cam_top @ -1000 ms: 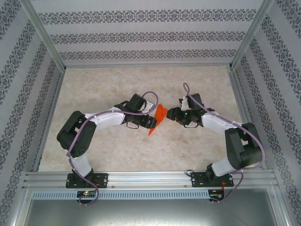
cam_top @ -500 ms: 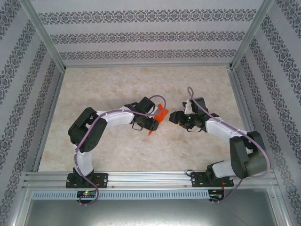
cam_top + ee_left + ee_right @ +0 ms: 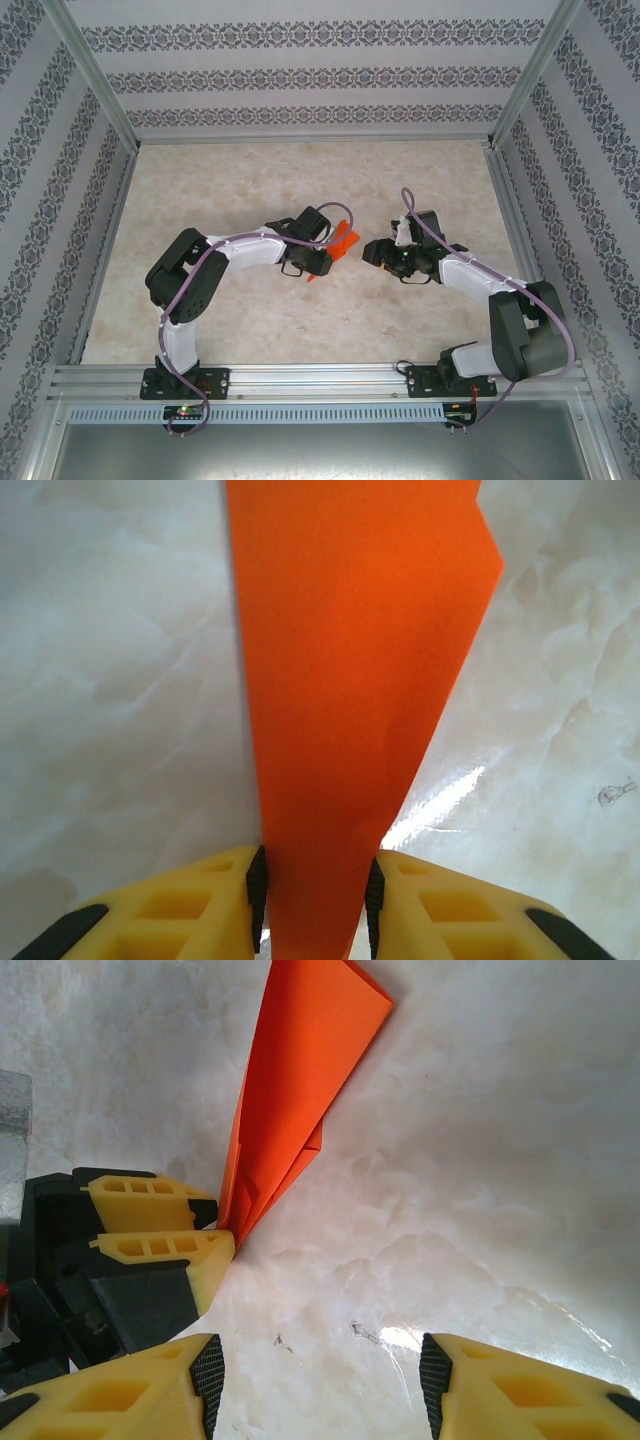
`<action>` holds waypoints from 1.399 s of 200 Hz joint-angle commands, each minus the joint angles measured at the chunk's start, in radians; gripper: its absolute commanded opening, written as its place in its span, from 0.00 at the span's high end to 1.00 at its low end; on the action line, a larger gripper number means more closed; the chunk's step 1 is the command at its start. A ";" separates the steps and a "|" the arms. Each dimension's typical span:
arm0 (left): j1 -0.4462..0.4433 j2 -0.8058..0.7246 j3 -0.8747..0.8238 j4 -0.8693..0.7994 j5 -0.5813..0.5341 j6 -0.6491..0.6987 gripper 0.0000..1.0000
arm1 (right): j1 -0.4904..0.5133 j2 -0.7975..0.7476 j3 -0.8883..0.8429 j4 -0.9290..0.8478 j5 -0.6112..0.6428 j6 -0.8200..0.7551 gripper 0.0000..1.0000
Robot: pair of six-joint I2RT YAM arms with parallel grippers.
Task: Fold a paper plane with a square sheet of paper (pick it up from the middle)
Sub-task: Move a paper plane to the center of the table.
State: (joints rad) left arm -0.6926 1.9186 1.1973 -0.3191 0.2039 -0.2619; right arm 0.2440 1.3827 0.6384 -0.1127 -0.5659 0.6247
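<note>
One arm's got it: left gripper [image 3: 215, 1225] pinches the paper plane [image 3: 300, 1070], lengthwise toward the table [image 3: 250, 330]'s far edge; right gripper [image 3: 320, 1380] gapes empty just beside.

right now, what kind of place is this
Probably a robot test cell: an aluminium frame holds patterned wall panels around a marble-look table, with the left arm and right arm bolted to a rail.

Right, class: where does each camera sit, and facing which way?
Top external: high at the near edge, facing down at the table; left gripper and right gripper show.
Left wrist: looks along the left gripper, shut on the folded orange paper.
Right wrist: faces the table past the open right gripper.
Shared: both wrist views show that paper.
</note>
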 commanded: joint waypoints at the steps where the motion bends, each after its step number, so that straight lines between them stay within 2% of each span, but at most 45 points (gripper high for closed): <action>1: -0.005 -0.029 0.021 -0.049 -0.022 0.001 0.64 | -0.006 -0.010 -0.013 0.024 -0.012 -0.003 0.44; 92: 0.011 -0.046 0.033 -0.066 -0.023 0.011 0.60 | -0.004 -0.001 -0.006 0.034 -0.013 0.004 0.43; 140: 0.027 -0.054 0.041 -0.043 0.028 0.001 0.57 | 0.001 -0.002 -0.005 0.035 -0.012 0.008 0.43; 219: 0.034 -0.009 0.092 -0.110 -0.030 0.046 0.60 | 0.002 -0.001 0.003 0.029 -0.009 0.004 0.42; 252: 0.034 -0.039 0.079 -0.060 0.063 0.044 0.56 | 0.003 0.008 0.006 0.034 -0.008 0.008 0.41; 280: 0.030 -0.012 0.108 -0.076 0.046 0.043 0.53 | 0.006 0.009 0.004 0.034 -0.004 0.009 0.41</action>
State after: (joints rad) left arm -0.6655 1.9030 1.2701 -0.3752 0.2405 -0.2356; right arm 0.2447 1.3830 0.6380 -0.0990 -0.5659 0.6289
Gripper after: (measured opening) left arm 0.458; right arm 0.592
